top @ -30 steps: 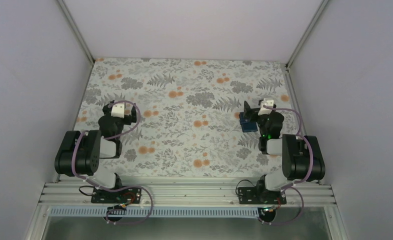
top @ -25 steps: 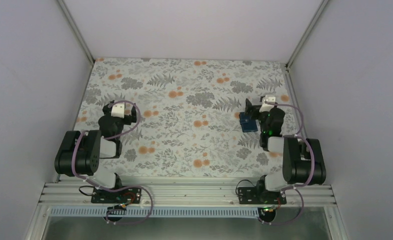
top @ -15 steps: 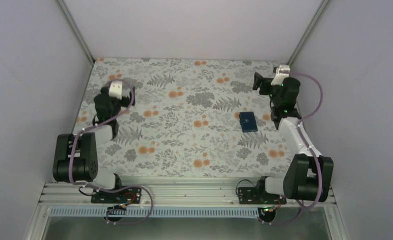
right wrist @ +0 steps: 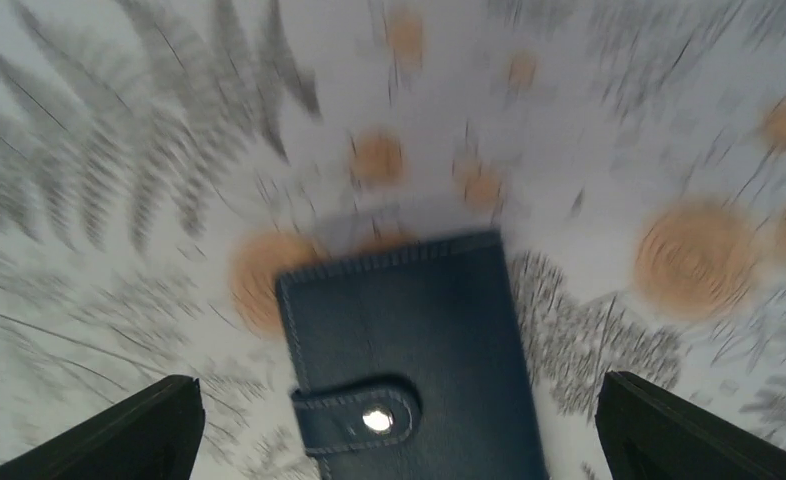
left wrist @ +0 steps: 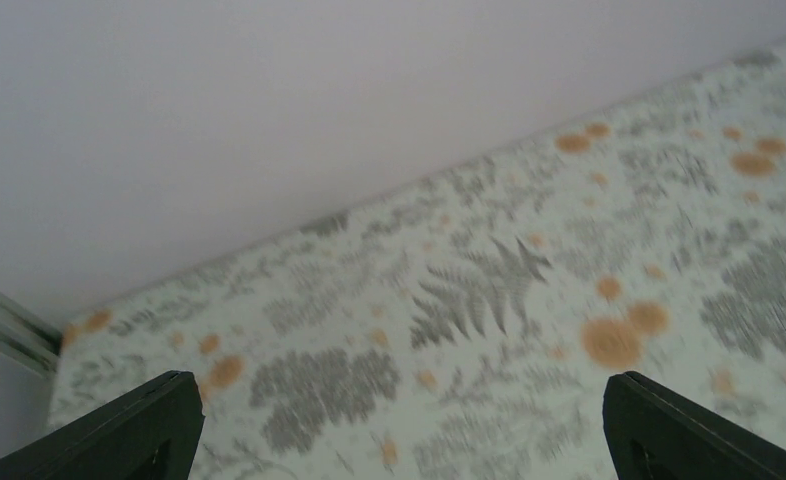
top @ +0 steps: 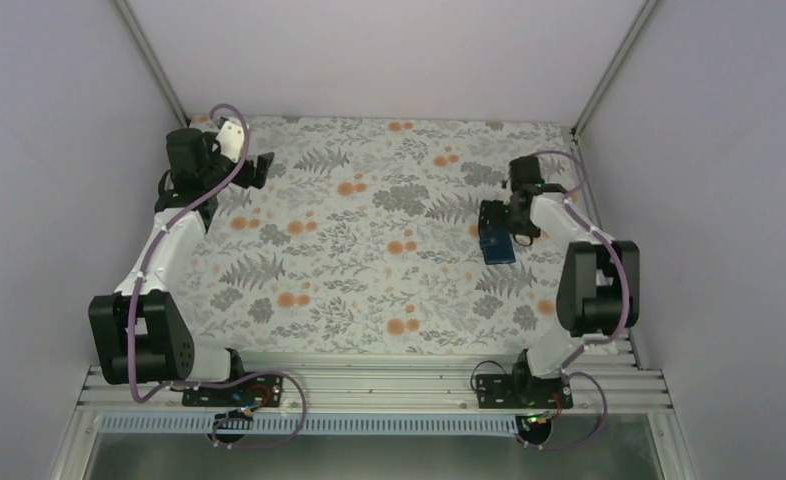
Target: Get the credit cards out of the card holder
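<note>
Card holder point(right wrist: 419, 330) closed, snap tab point(right wrist: 359, 416) — wrist view only

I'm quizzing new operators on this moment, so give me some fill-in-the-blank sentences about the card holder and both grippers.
The card holder lies ___ on the table, its tab snapped.
The right gripper, hovering over it, is ___.
The left gripper is open and holds ___.
Missing words: closed; open; nothing.
</note>
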